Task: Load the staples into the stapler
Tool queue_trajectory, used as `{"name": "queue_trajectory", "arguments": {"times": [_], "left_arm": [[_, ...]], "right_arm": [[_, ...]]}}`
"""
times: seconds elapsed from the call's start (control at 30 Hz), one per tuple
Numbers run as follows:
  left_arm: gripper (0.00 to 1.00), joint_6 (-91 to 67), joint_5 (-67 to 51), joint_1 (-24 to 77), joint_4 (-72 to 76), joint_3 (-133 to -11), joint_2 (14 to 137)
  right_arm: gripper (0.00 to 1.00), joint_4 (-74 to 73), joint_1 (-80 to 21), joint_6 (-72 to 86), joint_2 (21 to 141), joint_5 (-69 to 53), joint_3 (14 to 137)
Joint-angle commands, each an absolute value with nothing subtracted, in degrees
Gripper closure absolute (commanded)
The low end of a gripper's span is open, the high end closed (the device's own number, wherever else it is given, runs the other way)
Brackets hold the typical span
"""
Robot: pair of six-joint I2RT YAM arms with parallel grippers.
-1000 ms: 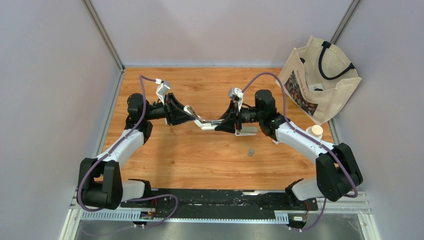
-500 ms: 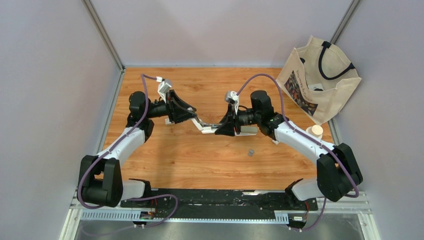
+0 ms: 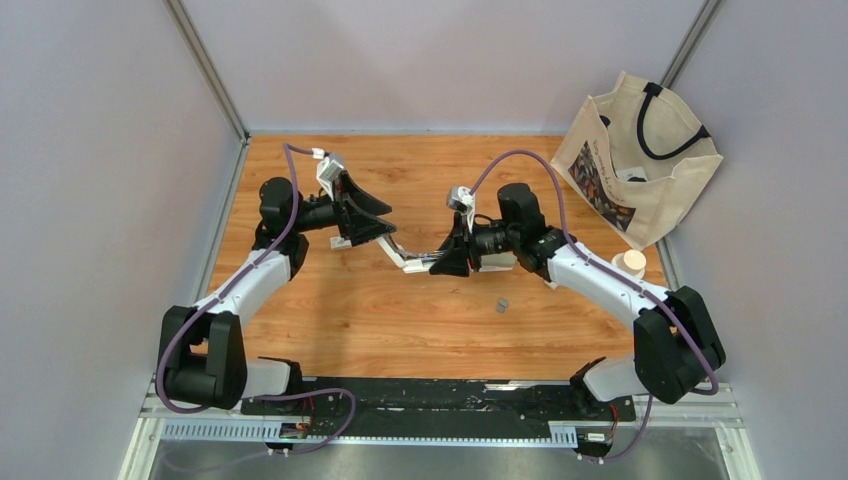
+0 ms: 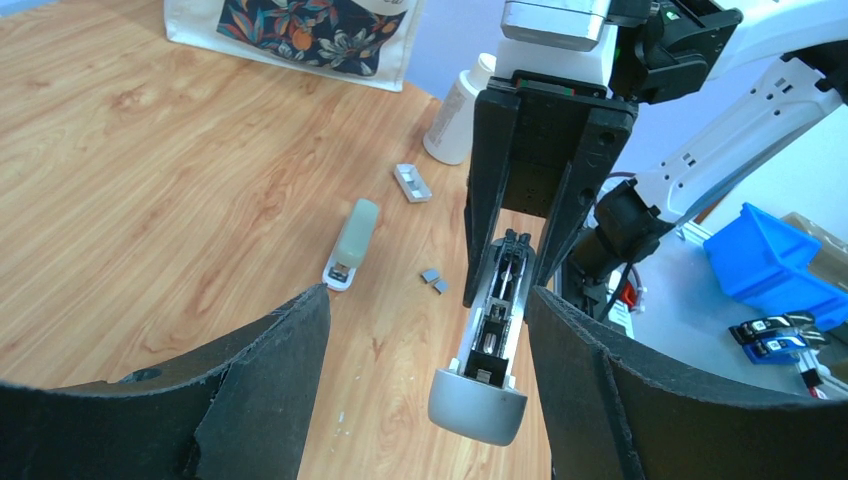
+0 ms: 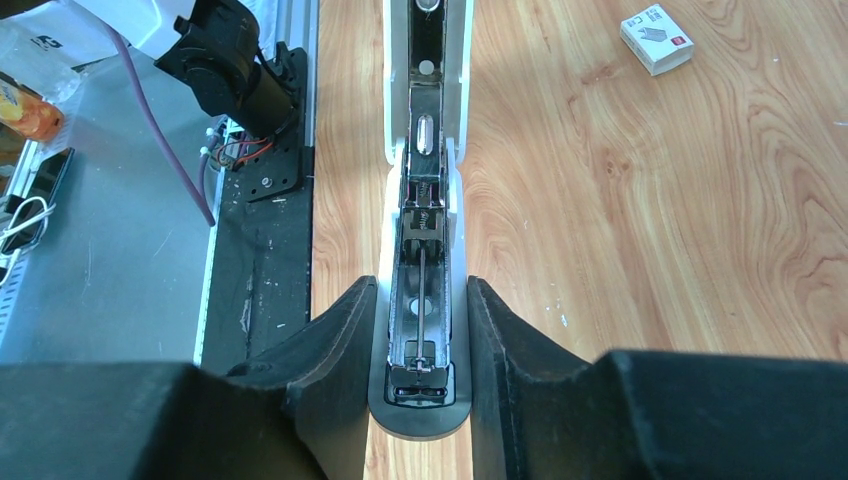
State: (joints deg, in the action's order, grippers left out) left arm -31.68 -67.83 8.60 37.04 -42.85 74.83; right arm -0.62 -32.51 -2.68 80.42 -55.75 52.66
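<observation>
The left end effector (image 3: 384,221) has just spread wide and released the opened stapler (image 3: 412,259). The right end effector (image 3: 447,260) alone grips it narrowly. The staples (image 3: 501,304) lie loose on the wooden desk (image 3: 330,320), probably the next pickup. Lilac walls enclose it, and a tote bag (image 3: 640,160) leans far right.

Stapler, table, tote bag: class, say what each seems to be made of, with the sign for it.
Stapler: shiny metal channel, it glints, in a pale smooth shell, probably plastic. Table: wood or wood-look laminate, grain lines show, low sheen. Tote bag: cream cloth, likely canvas, with soft creases.
</observation>
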Motion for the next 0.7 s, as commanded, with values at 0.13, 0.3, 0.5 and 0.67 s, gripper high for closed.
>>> {"name": "queue_trajectory", "arguments": {"times": [0.13, 0.3, 0.5, 0.67], "left_arm": [[0.19, -23.38, -64.43, 7.48, 27.16, -49.13, 71.81], [0.18, -22.25, -63.37, 3.44, 21.12, -51.76, 69.97], [0.18, -8.03, -61.44, -5.08, -2.06, -55.28, 63.30], [0.17, 6.74, -61.17, -15.09, -24.48, -56.42, 58.37]], "right_arm": [[1.00, 2.72, -33.13, -2.20, 79.37, -51.16, 54.23], [1.00, 4.21, -33.66, -0.88, 79.63, -44.93, 54.23], [1.00, 5.27, -35.68, -1.41, 80.77, -33.86, 54.23], [1.00, 5.54, -36.74, -1.67, 82.35, -25.16, 55.54]]}}
